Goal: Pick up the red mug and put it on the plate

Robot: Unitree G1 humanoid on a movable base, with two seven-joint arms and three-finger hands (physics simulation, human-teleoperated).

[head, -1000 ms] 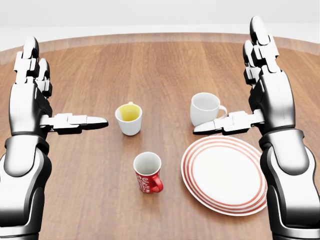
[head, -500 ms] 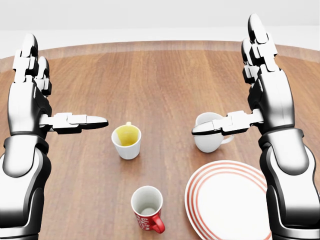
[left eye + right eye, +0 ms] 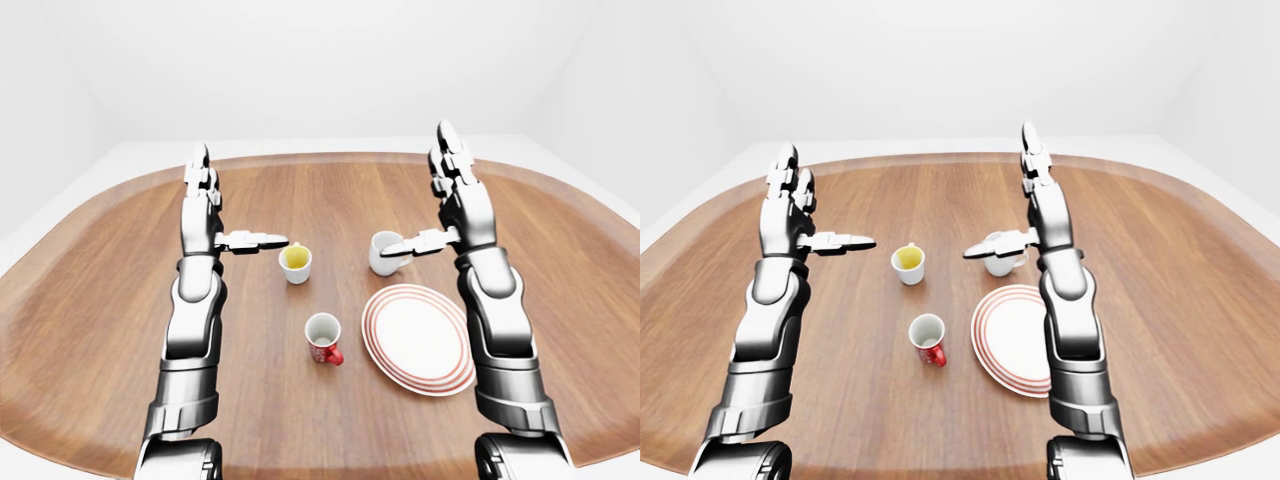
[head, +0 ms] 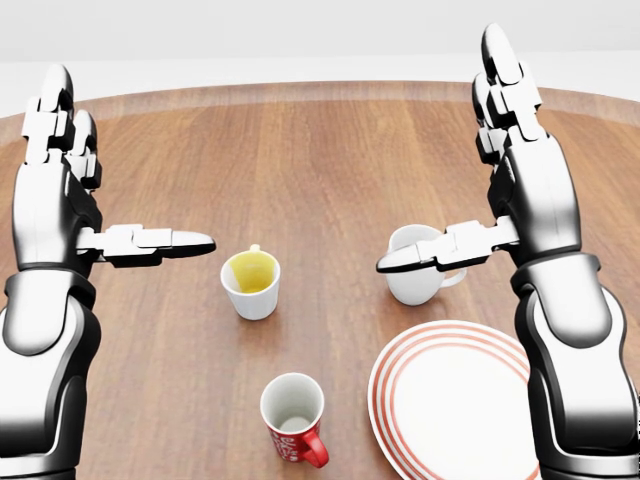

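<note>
Nearest, at the bottom of the head view, the red mug [image 4: 293,416] is seen upright and empty on the table [image 4: 330,160], its handle turned toward the plate [image 4: 455,402] just beside it on the right. It is judged rigid, light, glazed and likely slippery, best taken around the body or by the handle. Farther up, a yellow-lined cup [image 4: 251,283] and a white cup [image 4: 417,265] stand. Both the left hand [image 4: 75,205] and the right hand [image 4: 505,190] are held raised with fingers spread, gripping nothing.
</note>
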